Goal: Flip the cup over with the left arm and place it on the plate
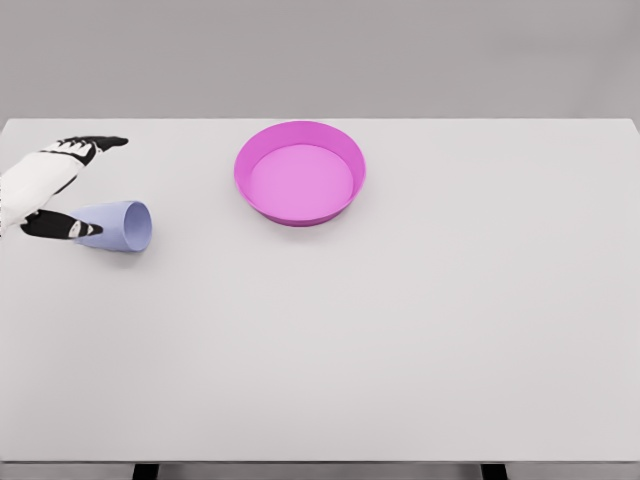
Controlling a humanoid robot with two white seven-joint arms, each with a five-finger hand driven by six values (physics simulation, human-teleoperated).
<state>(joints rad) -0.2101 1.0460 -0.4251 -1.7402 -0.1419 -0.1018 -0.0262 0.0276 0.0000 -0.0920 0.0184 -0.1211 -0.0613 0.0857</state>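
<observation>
Cup on its side, left hand closing in

Cup (122,225) lies tipped over on the table (400,340), well to the left of the plate (300,172) and a little nearer to us; its open mouth points right, toward the plate, and its narrower base points left. We see the left hand (62,185) at the base end, fingers spread rather than closed; the upper fingers (95,146) reach out beyond the cup on the far side, well clear of it, while the thumb (62,227) lies at the near-left wall and seems to touch it; we cannot tell whether it presses. Nothing is clamped yet; we judge the grasp as not made. Right hand does not show.

We take the cup for light, stiff and smooth, a thin-walled tapered thing; lying on its side it will likely roll or skid away from a one-sided push; so we would close thumb and fingers on opposite walls, about mid-length, not at the rim. Plate sits empty, upright, with a raised wall; the cup must clear that wall before it is set down, base first.
</observation>
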